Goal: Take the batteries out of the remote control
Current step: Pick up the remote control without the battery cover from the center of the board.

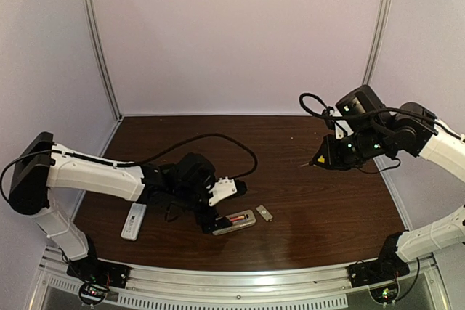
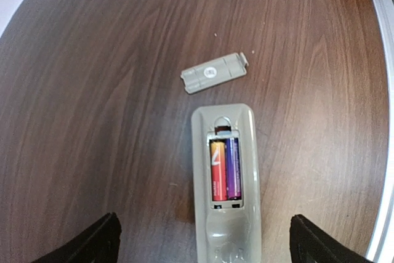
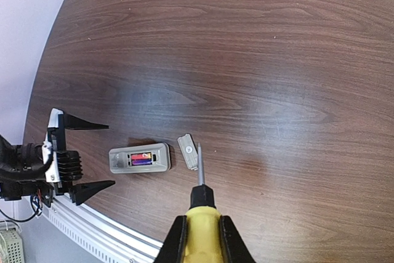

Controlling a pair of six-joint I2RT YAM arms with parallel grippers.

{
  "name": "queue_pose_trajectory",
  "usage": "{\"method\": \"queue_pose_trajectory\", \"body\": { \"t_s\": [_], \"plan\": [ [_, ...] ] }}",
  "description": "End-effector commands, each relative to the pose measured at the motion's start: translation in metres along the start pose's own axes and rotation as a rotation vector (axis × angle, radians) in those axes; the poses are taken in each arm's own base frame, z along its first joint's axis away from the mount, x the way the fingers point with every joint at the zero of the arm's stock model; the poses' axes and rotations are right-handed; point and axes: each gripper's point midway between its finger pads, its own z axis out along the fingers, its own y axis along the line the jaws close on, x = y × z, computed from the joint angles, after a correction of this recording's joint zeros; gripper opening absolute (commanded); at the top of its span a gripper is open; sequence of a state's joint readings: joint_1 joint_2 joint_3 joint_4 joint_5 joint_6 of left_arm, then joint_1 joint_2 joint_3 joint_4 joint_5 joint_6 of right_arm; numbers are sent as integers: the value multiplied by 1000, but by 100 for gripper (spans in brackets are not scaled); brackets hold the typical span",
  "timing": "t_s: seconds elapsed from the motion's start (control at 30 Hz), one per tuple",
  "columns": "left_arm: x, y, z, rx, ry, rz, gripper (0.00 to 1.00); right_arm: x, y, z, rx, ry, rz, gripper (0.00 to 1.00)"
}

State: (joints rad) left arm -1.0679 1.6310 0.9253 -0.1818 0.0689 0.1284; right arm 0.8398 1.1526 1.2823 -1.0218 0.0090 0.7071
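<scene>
Left hand (image 2: 204,218) hung released over the remote (image 2: 225,121), right hand (image 3: 200,241) clenching a screwdriver (image 3: 201,198). Batteries (image 2: 225,169) looked light, slick, snug; pry one end.

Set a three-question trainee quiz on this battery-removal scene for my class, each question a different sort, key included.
1. True or false: the cover sits closed on the remote.
2. What do the right fingers hold? A) screwdriver B) battery C) cover
3. How many batteries show in the remote's open bay?
Key: 1 false; 2 A; 3 two.
</scene>
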Motion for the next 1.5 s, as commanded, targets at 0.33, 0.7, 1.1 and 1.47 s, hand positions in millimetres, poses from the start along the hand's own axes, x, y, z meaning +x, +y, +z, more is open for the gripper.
{"method": "queue_pose_trajectory", "body": {
  "t_s": [0.33,0.7,1.1,1.47],
  "plan": [
    [-20,88,-80,-478,-318,-266,97,-6,-2,11,34,-8,-1,0],
    [7,44,-82,-195,-463,-218,97,-7,6,21,23,14,-21,0],
    [53,1,-70,-66,-540,-170,97,-5,18,37,10,74,-61,0],
    [53,-5,-44,-20,-540,-122,95,-5,20,41,12,90,-67,0]
  ]
}}
